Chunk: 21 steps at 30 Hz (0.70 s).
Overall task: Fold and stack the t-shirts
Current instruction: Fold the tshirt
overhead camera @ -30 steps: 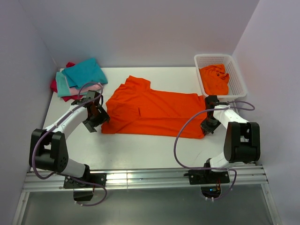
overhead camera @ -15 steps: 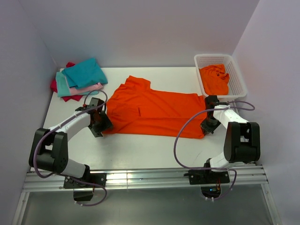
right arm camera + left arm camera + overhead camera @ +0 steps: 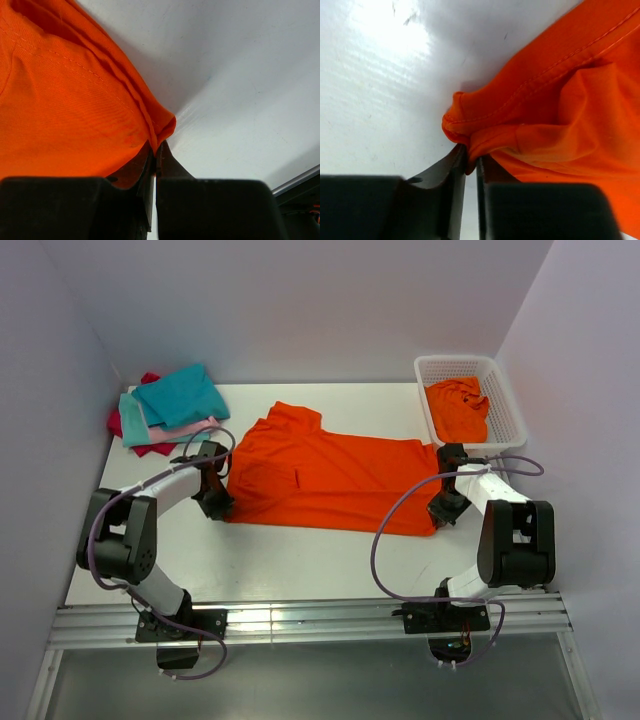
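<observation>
Orange t-shirt [image 3: 325,475] lies spread flat mid-worktop. Left tool [image 3: 470,161] is narrow, pinching the bunched hem corner at the shirt's near-left. Right tool [image 3: 156,147] is clamped tight on the near-right corner. Both near corners are held, prob. so the near edge can be lifted & folded over. Vs 1 s ago: left tool was wide & off the cloth, has since slid in & closed; right tool unchanged. Folded tees [image 3: 170,405] sit at far-left corner.
</observation>
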Available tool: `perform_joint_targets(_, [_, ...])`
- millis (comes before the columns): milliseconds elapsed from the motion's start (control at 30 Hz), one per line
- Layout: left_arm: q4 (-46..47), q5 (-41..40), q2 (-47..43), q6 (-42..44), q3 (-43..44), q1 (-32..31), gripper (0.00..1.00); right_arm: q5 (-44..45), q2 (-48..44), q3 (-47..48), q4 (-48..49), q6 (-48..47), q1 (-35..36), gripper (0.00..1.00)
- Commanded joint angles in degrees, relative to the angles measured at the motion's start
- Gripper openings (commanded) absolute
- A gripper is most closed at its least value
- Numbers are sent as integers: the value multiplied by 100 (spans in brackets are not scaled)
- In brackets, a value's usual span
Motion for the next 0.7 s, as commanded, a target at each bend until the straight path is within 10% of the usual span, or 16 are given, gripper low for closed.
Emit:
perform_joint_targets(0, [369,-275,116,160,215,141,15,255,-219,-72,-151,-32,-62,0])
perform_joint_targets(133, [167,-319,-33,196,233,238,1,238,-333,-186,-195,-59,-132,0])
perform_joint_targets(667, [-1731,305,-2037,-402,-101,0,1,1,-1028,-494,-836,126,-159,0])
